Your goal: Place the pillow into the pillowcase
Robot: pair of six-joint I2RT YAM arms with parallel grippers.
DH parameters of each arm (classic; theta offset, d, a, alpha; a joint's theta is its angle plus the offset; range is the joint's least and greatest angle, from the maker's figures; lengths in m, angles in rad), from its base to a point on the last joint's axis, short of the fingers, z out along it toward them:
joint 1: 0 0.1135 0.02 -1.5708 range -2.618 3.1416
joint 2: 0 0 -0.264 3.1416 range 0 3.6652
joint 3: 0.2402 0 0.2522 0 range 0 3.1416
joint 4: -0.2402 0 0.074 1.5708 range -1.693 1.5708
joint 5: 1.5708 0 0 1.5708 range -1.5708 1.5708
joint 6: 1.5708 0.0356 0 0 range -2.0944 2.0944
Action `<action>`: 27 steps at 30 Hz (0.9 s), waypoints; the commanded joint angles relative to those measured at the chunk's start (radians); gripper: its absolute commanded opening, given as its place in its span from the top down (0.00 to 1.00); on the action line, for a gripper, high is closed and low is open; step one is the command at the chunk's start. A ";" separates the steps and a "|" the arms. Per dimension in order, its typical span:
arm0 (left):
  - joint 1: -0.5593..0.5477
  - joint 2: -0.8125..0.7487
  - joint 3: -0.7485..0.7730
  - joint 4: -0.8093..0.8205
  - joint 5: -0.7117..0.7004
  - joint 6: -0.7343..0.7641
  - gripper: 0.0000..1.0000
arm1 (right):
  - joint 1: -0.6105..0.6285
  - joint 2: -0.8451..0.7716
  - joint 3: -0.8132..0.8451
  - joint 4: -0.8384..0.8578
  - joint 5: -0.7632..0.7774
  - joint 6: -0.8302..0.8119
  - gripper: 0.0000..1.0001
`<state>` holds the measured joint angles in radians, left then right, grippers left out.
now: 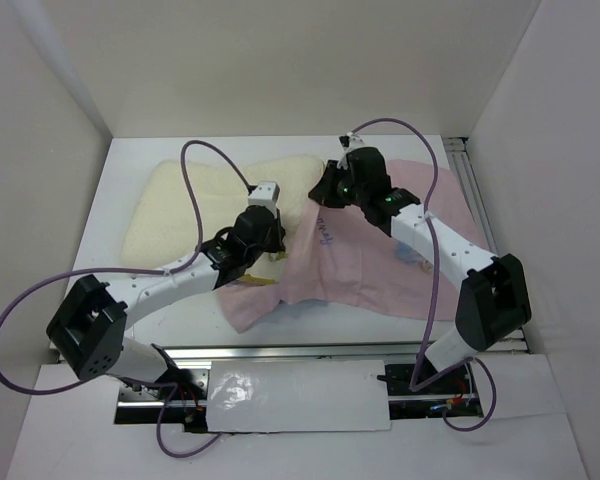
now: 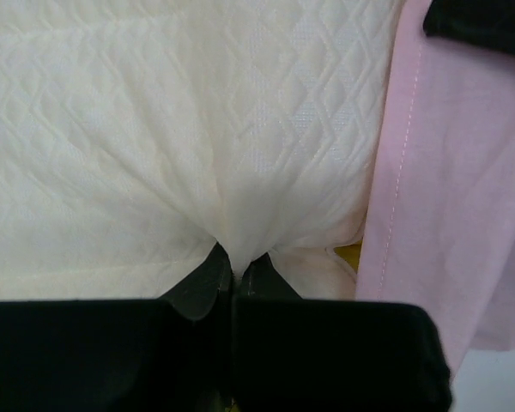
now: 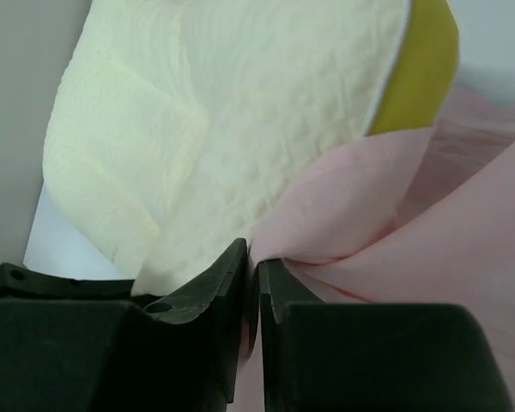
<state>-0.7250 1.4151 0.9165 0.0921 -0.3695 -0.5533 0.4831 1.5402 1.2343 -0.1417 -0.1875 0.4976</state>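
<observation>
The left gripper is clamped tight on a bunched fold of the quilted cream pillow, which lies on the white table. In the overhead view, the pale pink pillowcase lies rumpled just right of the pillow, and its near edge laps over the pillow's right end. At that end the right gripper, jaws almost together, pinches a fold of the pink cloth beside the pillow's corner.

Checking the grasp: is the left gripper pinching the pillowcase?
No, the left gripper is shut on a fold of the pillow, with the pillowcase beside it.
</observation>
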 commanded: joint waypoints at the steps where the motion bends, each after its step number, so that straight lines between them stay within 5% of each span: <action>1: -0.028 0.022 -0.004 0.032 0.043 0.056 1.00 | 0.017 -0.049 -0.005 0.085 0.043 -0.031 0.82; 3: -0.028 0.060 -0.004 -0.015 0.043 0.047 1.00 | 0.029 -0.084 -0.030 0.094 0.080 -0.041 0.73; 4: -0.039 0.070 -0.004 -0.025 0.029 0.038 1.00 | 0.029 -0.095 -0.056 0.085 0.080 -0.041 0.64; 5: -0.039 0.070 -0.016 -0.034 0.029 0.038 1.00 | 0.029 -0.115 -0.070 0.068 0.091 -0.041 0.42; 8: -0.039 0.079 -0.062 -0.048 0.029 -0.006 1.00 | 0.029 -0.129 -0.104 -0.004 0.114 -0.066 0.25; 17: -0.039 0.079 -0.076 -0.094 -0.029 -0.089 1.00 | -0.020 -0.086 -0.023 -0.246 0.290 -0.094 0.28; 27: -0.048 0.051 -0.067 -0.127 -0.058 -0.109 1.00 | -0.034 0.124 0.022 -0.206 0.002 -0.103 0.31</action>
<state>-0.7708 1.4887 0.8532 0.0311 -0.3664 -0.6365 0.4454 1.6226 1.2121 -0.3382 -0.1093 0.4061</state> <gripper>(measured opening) 0.077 0.704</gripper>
